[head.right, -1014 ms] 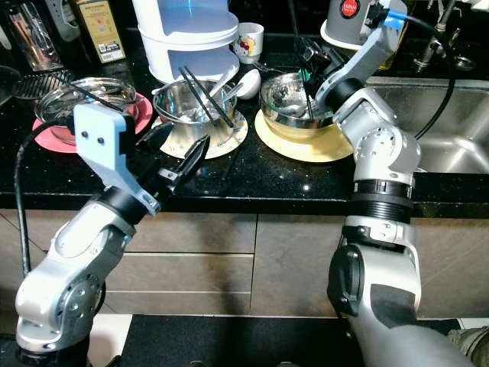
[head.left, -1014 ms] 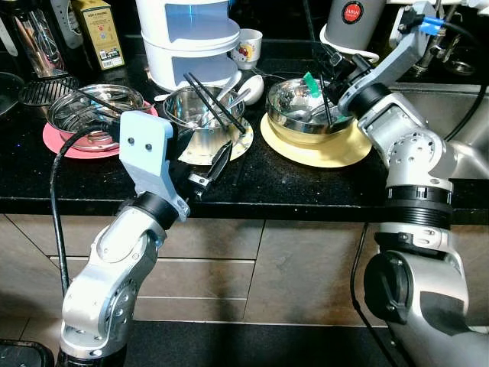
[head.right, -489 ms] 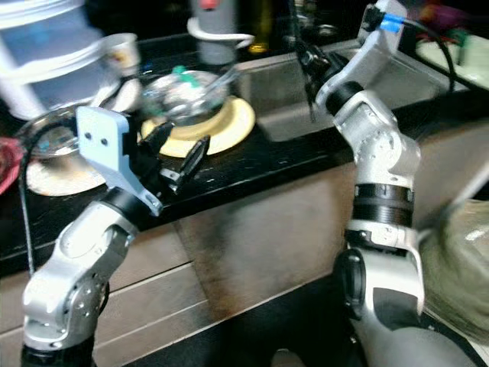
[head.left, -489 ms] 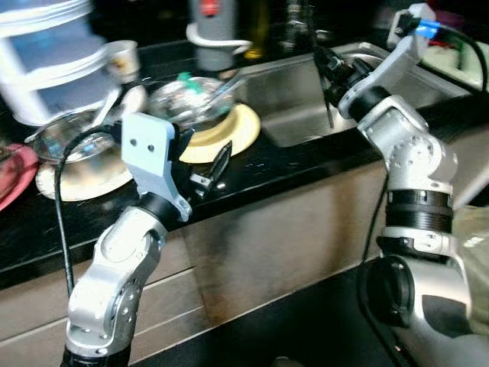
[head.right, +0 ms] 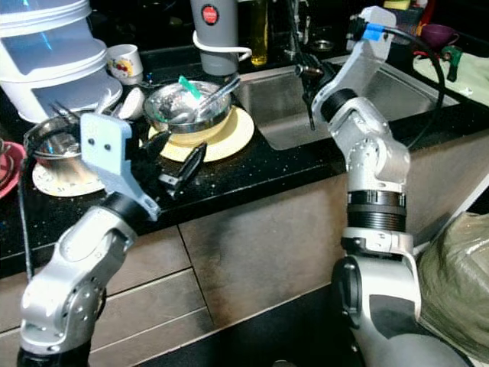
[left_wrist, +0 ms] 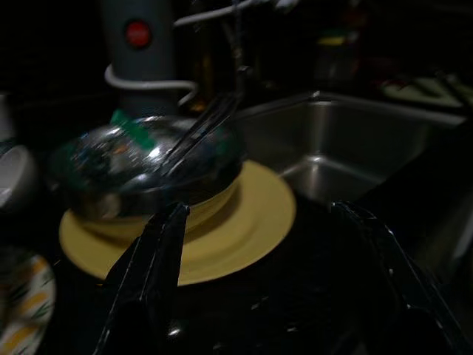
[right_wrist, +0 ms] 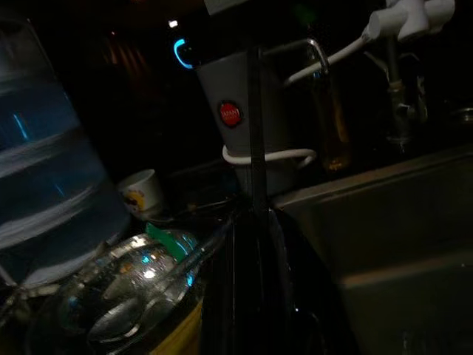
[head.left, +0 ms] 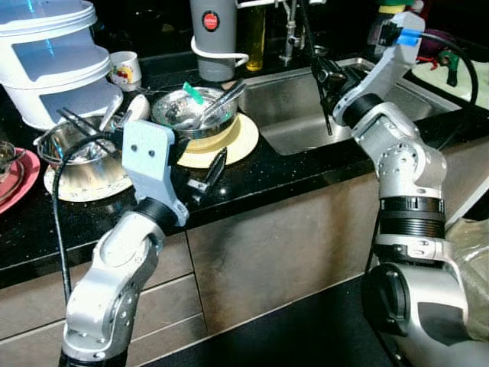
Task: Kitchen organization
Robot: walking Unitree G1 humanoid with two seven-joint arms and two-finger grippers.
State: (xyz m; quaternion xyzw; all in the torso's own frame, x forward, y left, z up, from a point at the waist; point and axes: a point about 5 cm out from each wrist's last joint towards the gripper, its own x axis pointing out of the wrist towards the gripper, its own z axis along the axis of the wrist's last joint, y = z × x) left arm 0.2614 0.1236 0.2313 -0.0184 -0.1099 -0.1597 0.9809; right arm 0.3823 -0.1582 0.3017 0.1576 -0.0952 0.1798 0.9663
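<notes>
Right tool: the right tool (head.left: 330,80) is up over the sink (head.left: 306,134). Its two black fingers are pressed together on a thin dark stick, a chopstick (head.right: 309,107).
Chopstick: it is long and thin. It stands almost straight up and down, and its low end hangs above the sink. In the right wrist view it runs up out of the closed fingers past the grey jug (right_wrist: 244,126).
Left tool: the left tool (left_wrist: 259,274) is spread wide and holds nothing. It hangs just above the black worktop (head.left: 252,180), near the front edge, and points at the yellow plate (head.left: 233,141).
Steel bowl: a shiny bowl (head.left: 179,115) sits on the yellow plate, just left of the sink. A spoon and a green thing (head.left: 192,93) stick out of it.
Second bowl: one more steel bowl (head.left: 69,145) sits on a patterned plate, further left. More sticks and a spoon lie in it.
Hard to see: both wrist views are very dark. The left arm's blue plate (head.left: 149,157) hides part of the worktop behind it. A red plate (head.left: 11,180) is cut off at the left edge.
Back of worktop: a white stacked box (head.left: 50,57), a small cup (head.left: 124,69) and the grey jug stand there.
</notes>
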